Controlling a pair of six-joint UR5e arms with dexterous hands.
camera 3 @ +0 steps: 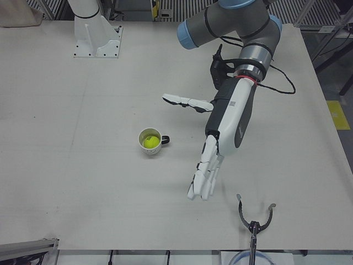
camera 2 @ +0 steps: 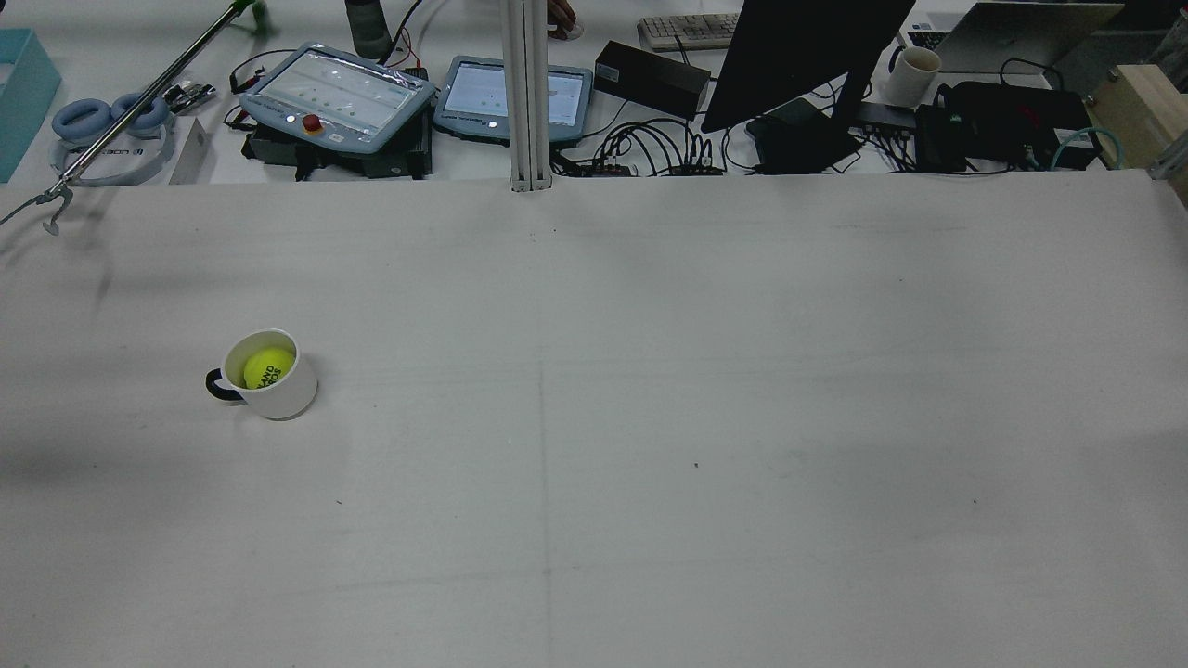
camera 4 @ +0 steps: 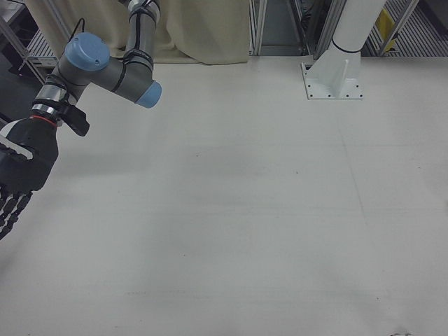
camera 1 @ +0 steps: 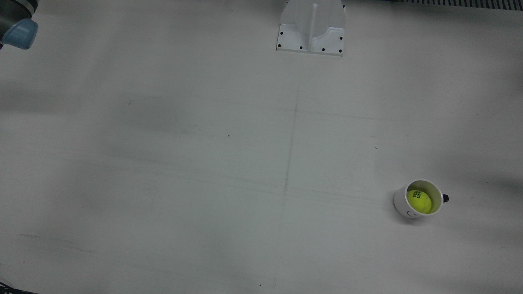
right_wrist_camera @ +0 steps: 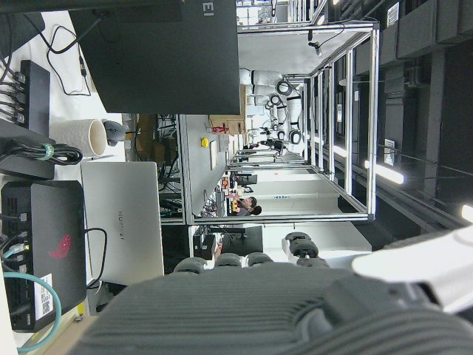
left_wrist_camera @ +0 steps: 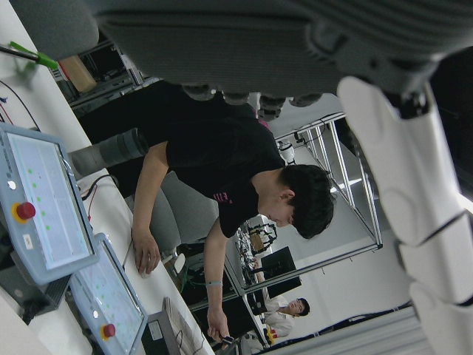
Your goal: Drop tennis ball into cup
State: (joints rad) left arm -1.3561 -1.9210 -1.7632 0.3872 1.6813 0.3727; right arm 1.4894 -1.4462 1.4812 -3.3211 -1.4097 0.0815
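Observation:
A white cup (camera 3: 149, 142) with a dark handle stands upright on the table, and the yellow-green tennis ball (camera 3: 149, 142) lies inside it. The cup (camera 1: 417, 199) and the ball (camera 1: 419, 201) also show in the front view, and the cup (camera 2: 269, 374) with the ball (camera 2: 268, 367) in the rear view. My left hand (camera 3: 220, 141) hangs open to the right of the cup, fingers stretched nearly level, holding nothing. At the left edge of the right-front view my right hand (camera 4: 17, 182) is raised above the table, fingers straight and apart, empty.
A white arm pedestal (camera 1: 311, 26) is bolted at the table's far side. A grabber tool's claw (camera 3: 254, 216) lies near the front edge. Behind the table stand teach pendants (camera 2: 336, 85), a monitor (camera 2: 800, 56), cables and a mug (camera 2: 910, 74). A person (left_wrist_camera: 236, 188) leans over the desk.

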